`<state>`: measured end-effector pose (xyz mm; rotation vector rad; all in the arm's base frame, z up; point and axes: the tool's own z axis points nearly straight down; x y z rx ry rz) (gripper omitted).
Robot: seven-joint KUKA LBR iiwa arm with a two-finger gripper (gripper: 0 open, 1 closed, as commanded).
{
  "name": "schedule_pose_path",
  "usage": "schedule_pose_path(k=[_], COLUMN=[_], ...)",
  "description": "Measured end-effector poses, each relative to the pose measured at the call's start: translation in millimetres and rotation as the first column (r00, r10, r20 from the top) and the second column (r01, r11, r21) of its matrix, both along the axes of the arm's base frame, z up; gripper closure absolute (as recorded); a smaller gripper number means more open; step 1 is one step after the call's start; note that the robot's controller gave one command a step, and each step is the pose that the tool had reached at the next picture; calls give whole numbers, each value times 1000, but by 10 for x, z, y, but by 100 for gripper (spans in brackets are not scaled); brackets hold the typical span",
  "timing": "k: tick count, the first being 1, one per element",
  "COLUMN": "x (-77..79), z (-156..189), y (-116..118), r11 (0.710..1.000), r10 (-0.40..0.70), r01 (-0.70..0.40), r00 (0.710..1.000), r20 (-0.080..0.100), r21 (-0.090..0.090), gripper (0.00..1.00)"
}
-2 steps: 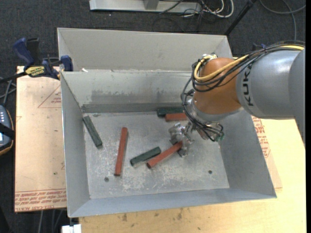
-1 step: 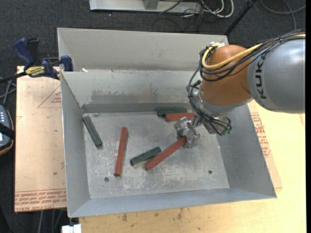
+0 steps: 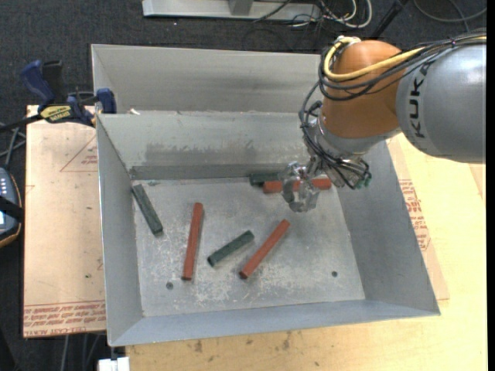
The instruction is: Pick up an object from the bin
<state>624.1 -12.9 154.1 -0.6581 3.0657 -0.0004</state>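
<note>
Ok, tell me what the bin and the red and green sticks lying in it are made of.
Bin: grey sheet metal, dull, floor scuffed pale. Red sticks and green sticks: flat even colour, no shine, squared edges; perhaps painted wood or plastic, cannot tell which.

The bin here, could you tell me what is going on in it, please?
A robot arm reaches into the grey bin from the right. Its tool is low at the back wall, right by a short red stick and a dark green stick. Two more red sticks and two more green sticks lie loose on the floor. Whether it grips anything I cannot tell.
</note>
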Motion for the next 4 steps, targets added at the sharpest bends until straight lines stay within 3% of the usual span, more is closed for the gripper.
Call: schedule_pose_path(k=[1, 2, 3, 4], x=[-502, -477, -476, -477], z=[-594, -577, -577, -577], y=[1368, 1311, 1310, 1309], r11=[990, 991, 991, 991], r10=[144, 135, 134, 134], r01=[-144, -135, -134, -134], r00=[989, 991, 991, 991], r20=[-8, -5, -5, -5], r21=[4, 1, 1, 1], gripper=[0, 100, 0, 100])
